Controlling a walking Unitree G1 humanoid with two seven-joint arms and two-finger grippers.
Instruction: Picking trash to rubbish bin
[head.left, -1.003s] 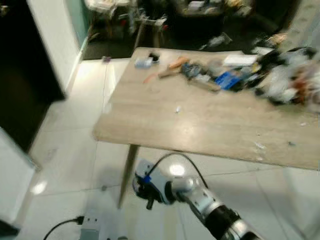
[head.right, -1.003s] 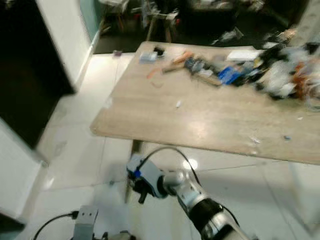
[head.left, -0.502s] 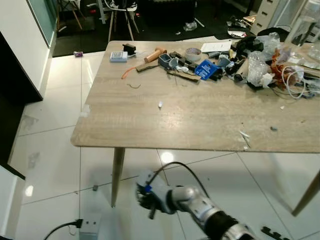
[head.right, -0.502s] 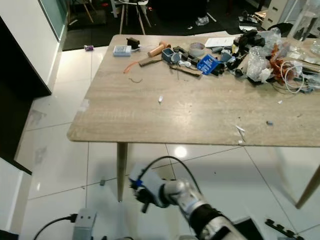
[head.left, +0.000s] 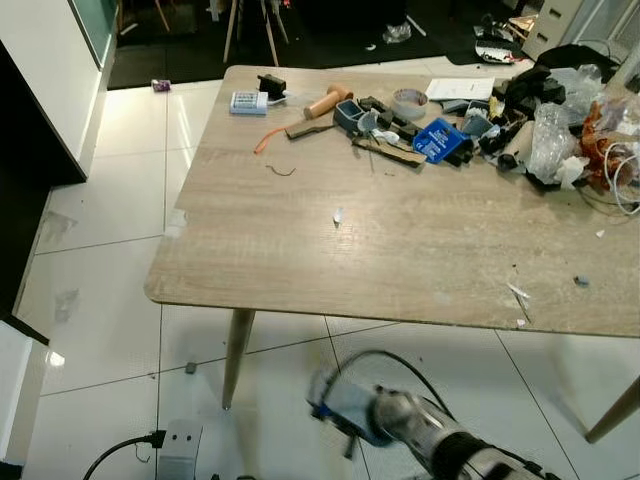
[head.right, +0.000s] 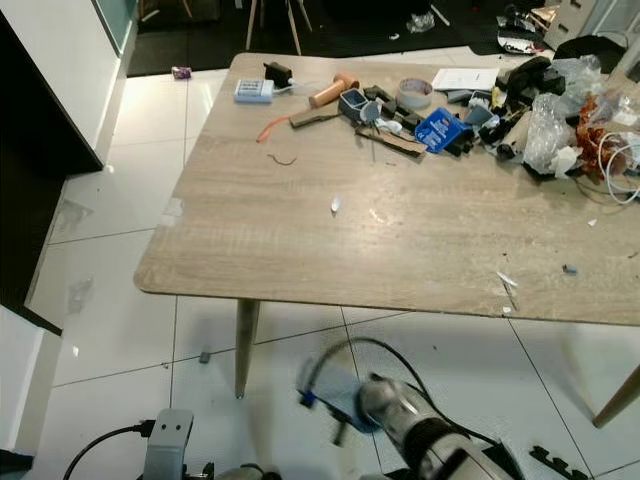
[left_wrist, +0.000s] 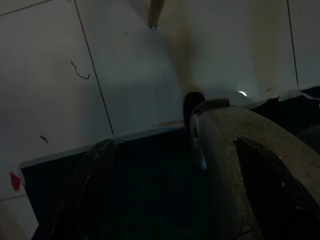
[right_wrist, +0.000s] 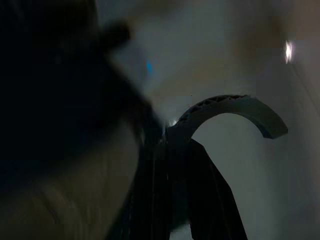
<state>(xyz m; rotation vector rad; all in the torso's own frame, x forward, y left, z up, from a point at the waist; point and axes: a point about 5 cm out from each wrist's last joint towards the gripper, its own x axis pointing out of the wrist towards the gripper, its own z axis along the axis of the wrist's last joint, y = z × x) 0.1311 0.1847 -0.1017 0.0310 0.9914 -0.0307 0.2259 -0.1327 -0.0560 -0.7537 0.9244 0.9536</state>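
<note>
Small white scraps (head.left: 338, 216) lie on the wooden table (head.left: 260, 260), with more bits (head.left: 517, 292) near its front edge. Along the far side sits a heap of clutter: a blue packet (head.left: 438, 140), crumpled clear plastic (head.left: 553, 140), a tape roll (head.left: 408, 102) and an orange strip (head.left: 270, 138). My right gripper (head.right: 338, 432) hangs blurred below the table's front edge, over the floor tiles, far from the scraps. In the left wrist view my left gripper (left_wrist: 180, 200) is open and empty above dark ground and white tiles.
A table leg (head.left: 236, 355) stands just left of my right arm. A grey part of my left arm with a black cable is above the floor at the lower left. A dark doorway (head.left: 30, 130) and white wall are at the left. Chair legs stand beyond the table.
The camera has swung and steadied, so the table sits squarer in view. My right arm has moved lower and to the right beneath the table edge and is blurred.
</note>
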